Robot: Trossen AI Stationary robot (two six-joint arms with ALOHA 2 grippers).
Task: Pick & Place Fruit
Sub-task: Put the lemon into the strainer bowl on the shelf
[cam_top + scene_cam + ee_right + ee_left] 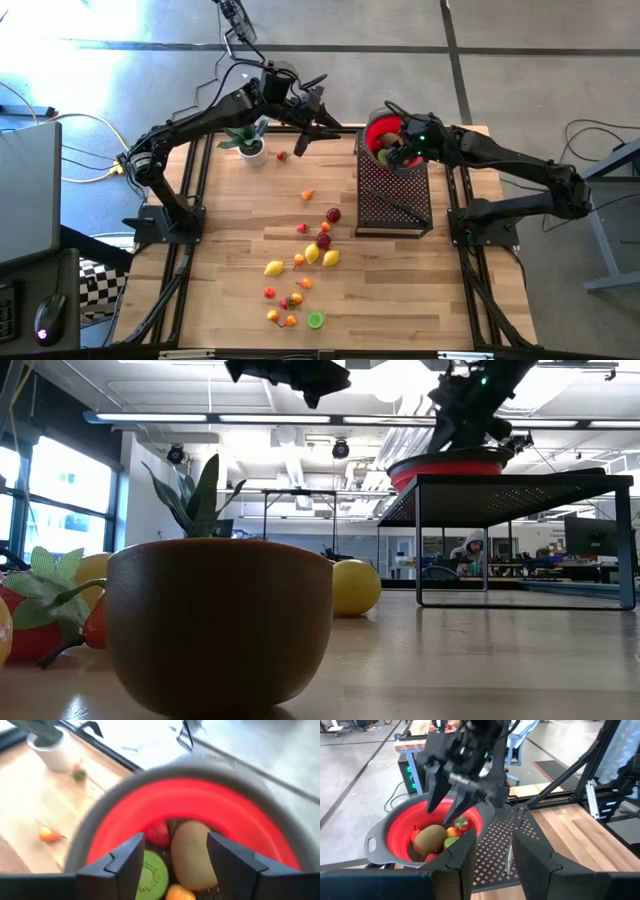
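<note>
Here, no writing is readable; right gripper (451, 802) fingers spread, empty, over the red bowl (381, 130).

Both arms are matte black, built of slim tubular links joined by bulkier rounded joint housings, each rising from a black base block at a side edge of the tabletop (250, 225). The right pincer (451, 806) has flat, angular black fingers tapering to points. A small green light glows on the right wrist housing. Thin cables trail from the left arm's base.
</note>
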